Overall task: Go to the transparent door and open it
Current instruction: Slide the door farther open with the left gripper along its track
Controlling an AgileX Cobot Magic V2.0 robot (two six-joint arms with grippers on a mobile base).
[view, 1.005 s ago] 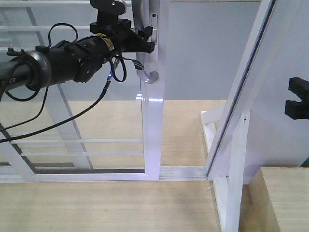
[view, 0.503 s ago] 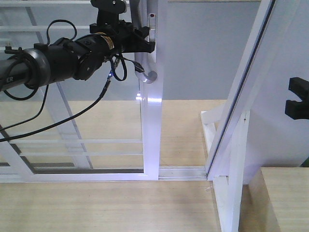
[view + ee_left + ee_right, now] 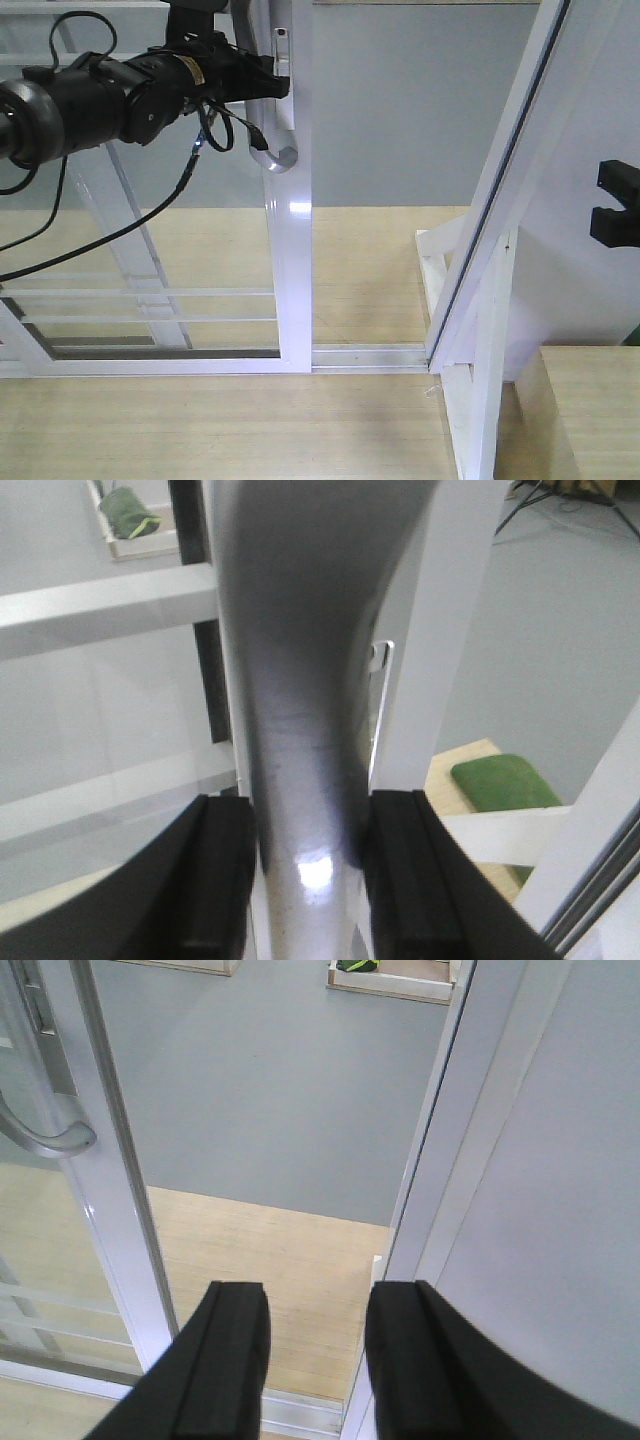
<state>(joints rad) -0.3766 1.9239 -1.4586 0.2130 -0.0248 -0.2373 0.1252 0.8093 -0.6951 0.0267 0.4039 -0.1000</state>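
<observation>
- The left pincer (image 3: 305, 880) is pinching the curved silver handle (image 3: 275, 155), one finger on each side, so a sideways pull should carry the panel with it.
- The transparent door (image 3: 292, 260) stands upright in its floor track (image 3: 370, 354). A gap lies between its handle stile and the slanted white frame (image 3: 497, 200), so the opening looks partly made.
- The right pincer (image 3: 315, 1360) is spread and empty, near that frame and apparently clear of the sliding path.

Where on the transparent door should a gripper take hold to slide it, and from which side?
Grip the straight shaft of the curved silver handle on the transparent door's stile, approaching from the front, one finger each side. The bar stands proud of the frame, as the left gripper shows.
</observation>
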